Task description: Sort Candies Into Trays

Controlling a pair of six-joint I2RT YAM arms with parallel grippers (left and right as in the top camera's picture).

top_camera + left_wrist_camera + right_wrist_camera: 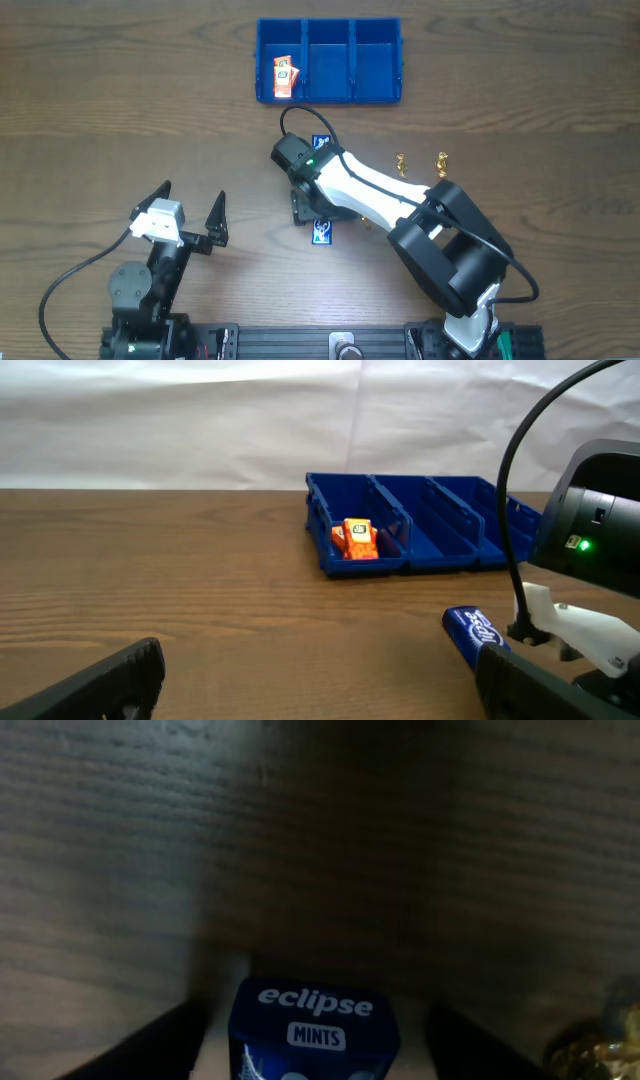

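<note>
R jaws open astride blue mint box (315, 1025); L jaws open.

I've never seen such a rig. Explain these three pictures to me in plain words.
Two robot arms stand at a wooden table, each ending in a two-finger gripper. One picture looks down from above; the other two come from cameras on the wrists. The blue tray has three compartments, two orange candies in the left one. Three gold-wrapped candies lie loose on the table. The right gripper is open, fingers either side of a blue mint packet on the table. The left gripper is open and empty.
</note>
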